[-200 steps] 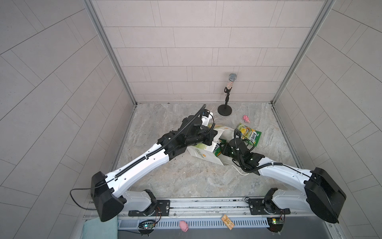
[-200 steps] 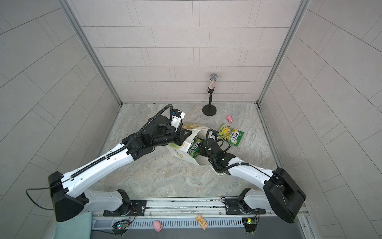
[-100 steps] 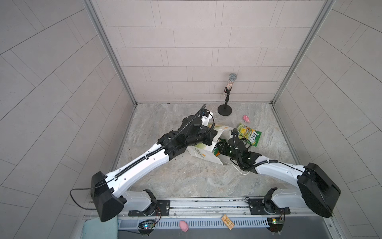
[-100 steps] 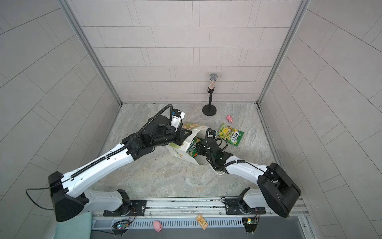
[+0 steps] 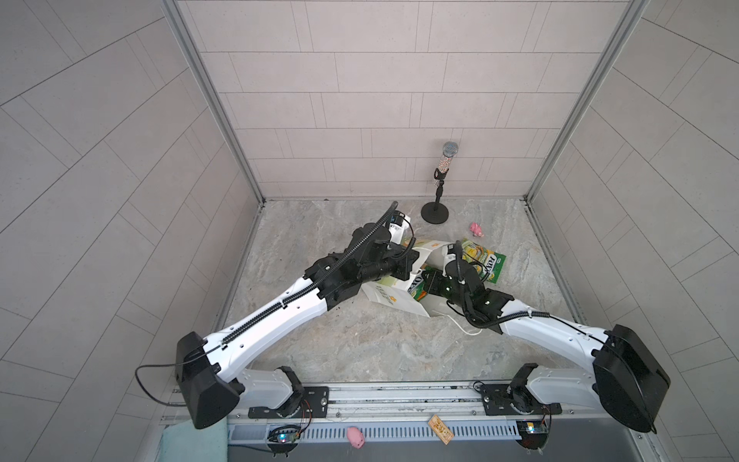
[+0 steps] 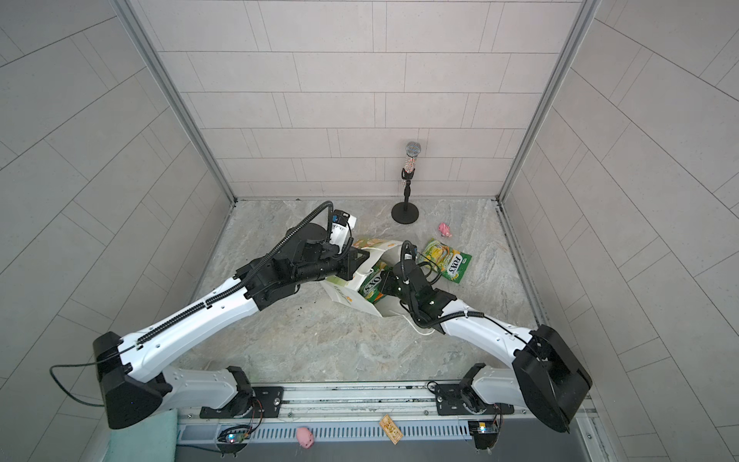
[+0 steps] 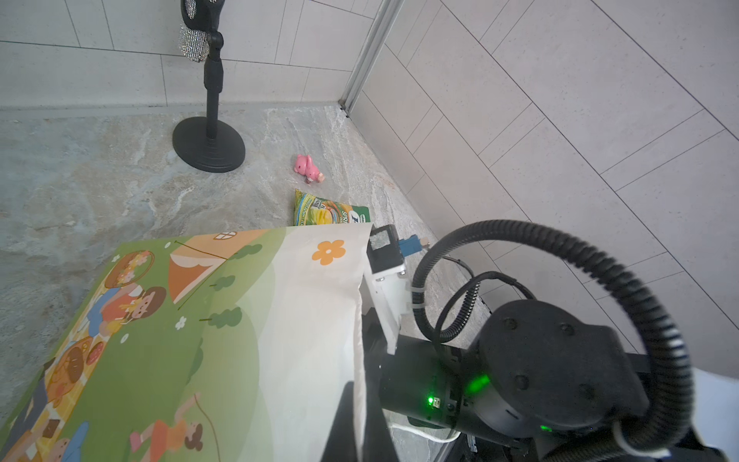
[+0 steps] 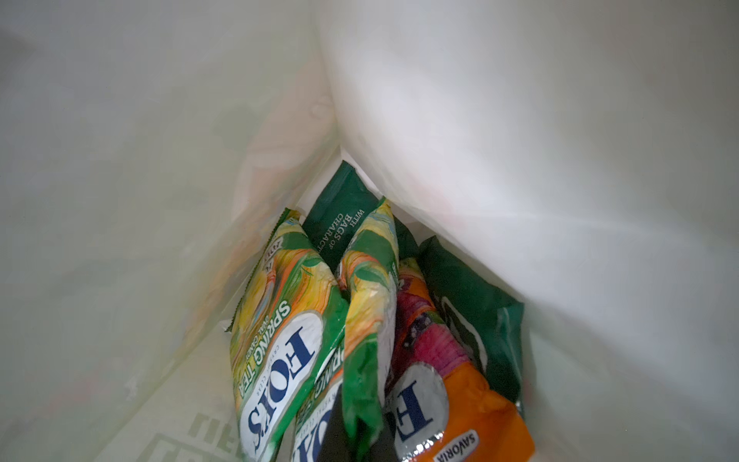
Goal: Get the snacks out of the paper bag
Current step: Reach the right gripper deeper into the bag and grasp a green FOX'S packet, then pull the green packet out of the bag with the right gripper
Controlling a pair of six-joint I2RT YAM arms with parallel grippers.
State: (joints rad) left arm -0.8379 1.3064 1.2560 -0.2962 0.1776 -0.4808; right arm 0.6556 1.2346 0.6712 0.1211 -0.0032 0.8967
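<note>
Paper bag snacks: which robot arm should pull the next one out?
Right. The right gripper is inside the paper bag mouth and looks shut on a yellow-green packet. The left gripper is busy pinching the bag's rim, holding it open.

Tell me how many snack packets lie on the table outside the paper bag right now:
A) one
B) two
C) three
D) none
A: a single yellow-green FOX'S packet lies on the table beside the paper bag; in the right wrist view the other packets sit inside the bag.
</note>
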